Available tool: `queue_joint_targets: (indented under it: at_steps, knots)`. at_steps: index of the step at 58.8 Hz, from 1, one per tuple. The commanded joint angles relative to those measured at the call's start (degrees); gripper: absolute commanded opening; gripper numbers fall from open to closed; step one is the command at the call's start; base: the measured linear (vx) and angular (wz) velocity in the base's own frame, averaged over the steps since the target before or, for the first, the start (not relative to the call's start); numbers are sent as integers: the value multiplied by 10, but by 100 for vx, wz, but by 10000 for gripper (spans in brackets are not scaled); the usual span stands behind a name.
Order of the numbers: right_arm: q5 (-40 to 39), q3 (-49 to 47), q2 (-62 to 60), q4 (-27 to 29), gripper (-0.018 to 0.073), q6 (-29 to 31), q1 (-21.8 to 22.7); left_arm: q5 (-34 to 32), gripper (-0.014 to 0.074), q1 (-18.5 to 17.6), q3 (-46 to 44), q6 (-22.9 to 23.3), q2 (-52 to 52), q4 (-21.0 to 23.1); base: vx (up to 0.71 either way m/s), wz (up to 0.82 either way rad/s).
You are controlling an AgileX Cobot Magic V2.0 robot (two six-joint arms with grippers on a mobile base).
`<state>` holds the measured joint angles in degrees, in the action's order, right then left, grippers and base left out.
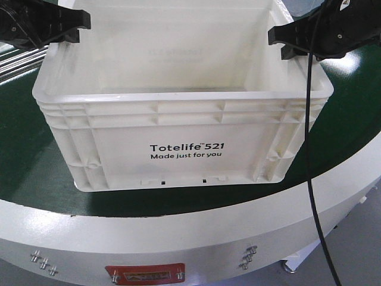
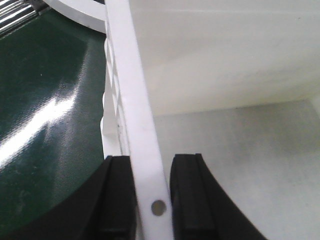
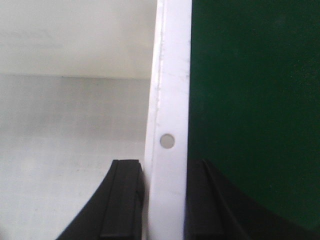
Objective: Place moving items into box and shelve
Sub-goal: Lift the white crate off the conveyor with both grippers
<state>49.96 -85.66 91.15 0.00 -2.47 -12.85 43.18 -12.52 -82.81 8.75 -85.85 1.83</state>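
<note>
Now left gripper (image 2: 151, 172) and right gripper (image 3: 165, 172) clamp opposite rims of the box (image 1: 184, 137); we judge it light, stiff, slick: ribbed rim holds best.

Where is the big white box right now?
In the front view the box is held up above the green table, with the left gripper clamped on its left rim and the right gripper on its right rim.

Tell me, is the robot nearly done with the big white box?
Not nearly. The box is held up above the green table, and what shows of its floor looks bare. The left pincer and right pincer each grip a side rim. Shelving remains.
</note>
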Motion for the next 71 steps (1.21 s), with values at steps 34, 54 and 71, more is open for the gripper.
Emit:
queue_joint_targets:
  at_steps: [34,54,71]
  knots:
    - [-75,-29,-44,32,-13,37,2,-65,-22,-3,-32,-10,34,14,0,0]
    - [-75,-29,-54,33,-13,37,2,-68,-22,-3,-32,-9,34,15,0,0]
    - [-73,-29,-62,33,-13,37,2,-69,-22,-3,-32,-9,35,40,0,0]
